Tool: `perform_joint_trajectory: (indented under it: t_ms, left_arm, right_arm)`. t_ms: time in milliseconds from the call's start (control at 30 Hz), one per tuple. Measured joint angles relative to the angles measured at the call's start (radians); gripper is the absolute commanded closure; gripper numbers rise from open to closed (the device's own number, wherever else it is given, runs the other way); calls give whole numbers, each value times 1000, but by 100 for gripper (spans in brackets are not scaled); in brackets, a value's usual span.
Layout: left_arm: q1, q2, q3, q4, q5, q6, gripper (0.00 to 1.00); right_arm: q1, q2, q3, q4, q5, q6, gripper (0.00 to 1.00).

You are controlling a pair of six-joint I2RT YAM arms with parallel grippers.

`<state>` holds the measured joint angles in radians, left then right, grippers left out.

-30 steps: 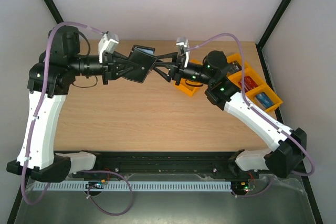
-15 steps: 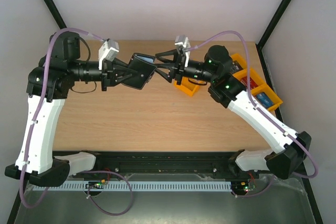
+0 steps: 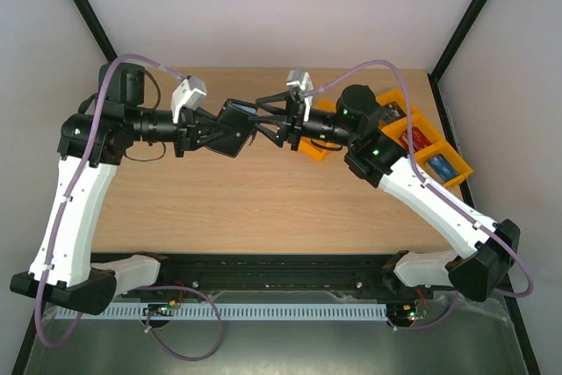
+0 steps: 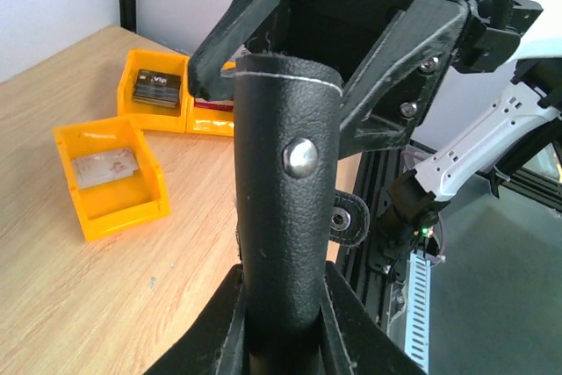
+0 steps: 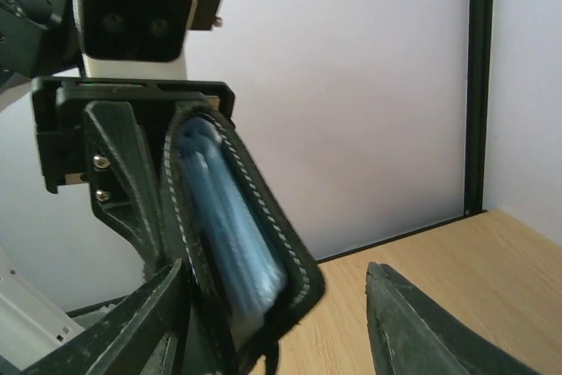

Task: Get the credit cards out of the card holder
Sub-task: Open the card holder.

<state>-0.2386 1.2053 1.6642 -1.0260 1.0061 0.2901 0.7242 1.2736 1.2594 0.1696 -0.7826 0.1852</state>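
Note:
The card holder (image 3: pixel 235 127), a black folding wallet, hangs in the air above the far middle of the table. My left gripper (image 3: pixel 219 129) is shut on its folded spine (image 4: pixel 285 208), and both fingers press the leather at the left gripper (image 4: pixel 285 280). My right gripper (image 3: pixel 263 118) faces it from the right, open. In the right wrist view the card holder's open edge with pale blue-grey pockets (image 5: pixel 230 217) stands between the right gripper (image 5: pixel 279 274) fingers, close to the left one. Credit cards lie in the orange trays: a red one (image 3: pixel 420 140) and a pale one (image 4: pixel 105 167).
Several orange trays (image 3: pixel 430 151) sit along the far right of the table, one (image 3: pixel 316 148) just below my right wrist. The closing tab (image 4: pixel 347 217) with its snap hangs off the wallet's side. Black frame posts stand at the far corners.
My right gripper has stayed open at the wallet's open edge. My left arm has shifted the wallet a little toward the near side.

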Motion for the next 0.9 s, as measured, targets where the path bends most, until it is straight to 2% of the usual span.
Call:
perform_joint_trajectory:
  t_ms: [167, 367, 567, 667, 800, 900]
  left_arm:
    - [0, -4, -5, -10, 7, 43, 98]
    - [2, -8, -53, -42, 8, 98, 98]
    - [2, -14, -63, -69, 52, 148, 98]
    - [2, -24, -78, -74, 71, 158, 98]
    - [2, -37, -97, -82, 84, 160, 98]
    - [2, -43, -105, -81, 92, 159, 98]
  right_arm:
    - [1, 0, -4, -23, 30, -39, 44]
    - [-5, -56, -4, -134, 113, -135, 40]
    - [-10, -105, -32, -144, 155, -167, 36]
    - [-10, -101, -60, -146, 138, -163, 31]
    - [-10, -95, -83, -147, 85, -147, 30]
    - [-4, -94, -85, -140, 48, -132, 24]
